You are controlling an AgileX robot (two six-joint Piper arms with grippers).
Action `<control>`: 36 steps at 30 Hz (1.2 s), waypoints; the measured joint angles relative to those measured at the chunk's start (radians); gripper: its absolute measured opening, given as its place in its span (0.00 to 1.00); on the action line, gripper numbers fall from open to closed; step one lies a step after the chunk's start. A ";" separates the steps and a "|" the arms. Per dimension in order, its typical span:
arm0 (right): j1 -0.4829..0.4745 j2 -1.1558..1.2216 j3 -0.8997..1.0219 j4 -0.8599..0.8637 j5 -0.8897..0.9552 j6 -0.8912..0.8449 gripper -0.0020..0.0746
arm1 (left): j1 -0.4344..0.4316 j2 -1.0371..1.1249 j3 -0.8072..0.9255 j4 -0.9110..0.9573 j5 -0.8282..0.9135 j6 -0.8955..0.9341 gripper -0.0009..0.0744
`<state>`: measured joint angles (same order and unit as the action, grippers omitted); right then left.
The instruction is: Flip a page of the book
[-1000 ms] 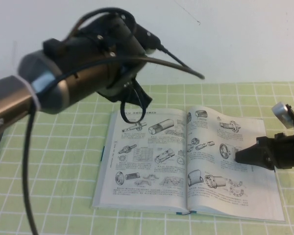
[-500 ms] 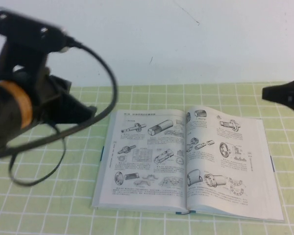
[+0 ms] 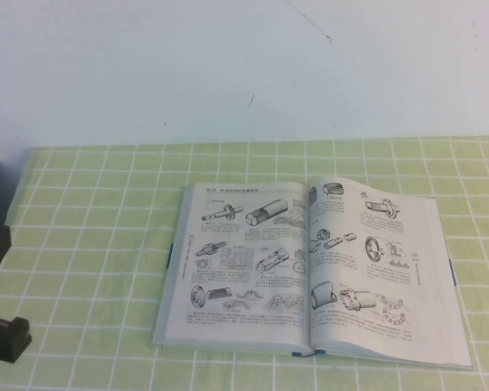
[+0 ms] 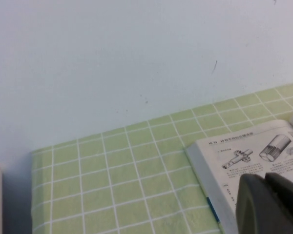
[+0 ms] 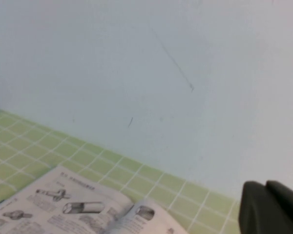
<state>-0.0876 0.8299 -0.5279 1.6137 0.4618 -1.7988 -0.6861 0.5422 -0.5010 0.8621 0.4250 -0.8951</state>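
Open book (image 3: 310, 269), print too small; left tool (image 4: 269, 204), right tool (image 5: 271, 208) shut.

Book (image 3: 314, 269): lower centre-right of the high view, open flat on the cloth (image 3: 90, 244).
Cloth: across the lower half of the frame, under the book.
Wall (image 3: 228, 65): upper half, behind the cloth.
Left gripper (image 4: 271, 202): lower right of the left wrist view, over the book's corner.
Right gripper (image 5: 271, 207): lower right of the right wrist view, before the wall.
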 joint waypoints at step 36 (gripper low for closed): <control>0.000 -0.254 0.128 0.092 -0.157 -0.178 0.02 | 0.000 -0.042 0.015 0.008 0.047 -0.011 0.01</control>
<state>-0.0876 0.5762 -0.3999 1.7057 0.3049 -1.9772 -0.6861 0.5007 -0.4862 0.8697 0.4721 -0.9064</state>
